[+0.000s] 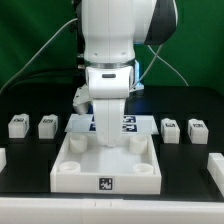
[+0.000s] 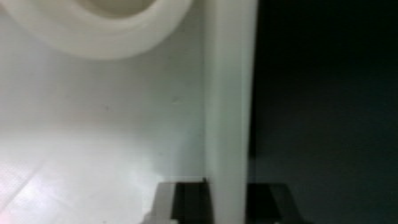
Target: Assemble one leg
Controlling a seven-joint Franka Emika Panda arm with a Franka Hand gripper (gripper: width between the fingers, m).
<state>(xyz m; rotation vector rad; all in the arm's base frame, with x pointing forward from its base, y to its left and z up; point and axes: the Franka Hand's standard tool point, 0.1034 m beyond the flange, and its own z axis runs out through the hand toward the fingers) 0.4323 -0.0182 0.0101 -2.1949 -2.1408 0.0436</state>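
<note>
The four legs are small white stubs with tags: two at the exterior view's left (image 1: 17, 125) (image 1: 46, 126) and two at its right (image 1: 170, 128) (image 1: 196, 129), all lying loose on the black table. My gripper (image 1: 107, 127) is lowered onto the far rim of the large white square tray-like part (image 1: 106, 172), away from every leg. In the wrist view my gripper (image 2: 226, 205) has one dark finger (image 2: 187, 203) on each side of the tray's upright rim wall (image 2: 228, 100), pressed against it. A round corner socket (image 2: 116, 15) shows beside the wall. No leg shows in the wrist view.
The marker board (image 1: 85, 122) lies behind the tray, partly hidden by the arm. White blocks stand at the exterior view's left edge (image 1: 3, 158) and right edge (image 1: 215, 166). Cables hang behind the arm.
</note>
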